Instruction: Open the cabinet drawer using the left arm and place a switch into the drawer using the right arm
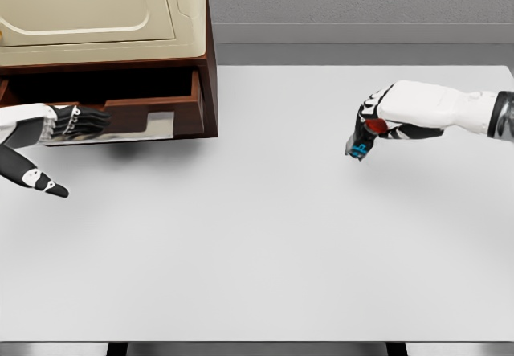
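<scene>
Clearly the drawer (136, 108) of the cabinet (104, 18) already stands pulled out toward the table's front, and the left hand (76, 121) sits at its front edge with fingers curled around the pale handle strip (120, 129); the thumb juts down and away below. The right hand (371, 123) hovers well apart, over the right part of the white table (257, 243), fingers wrapped round the switch (360, 147), a small dark block with blue and red marks that hangs tilted under the palm.

The step in hand, as I judge it, is the carry: bringing the switch leftward across the table and over the open drawer. To do it well the right arm should keep the switch high enough to pass the drawer's front wall, come in from the right front corner so it does not meet the left hand, and lower it into the cavity before the fingers loosen. The left hand would do best to hold the drawer steady

Hard to read: the drawer's inside is in deep shadow, so its floor and depth do not show. The cabinet's top and left side are cut off by the frame. How firmly the switch is seated between the fingers cannot be told, as the palm covers most of it
</scene>
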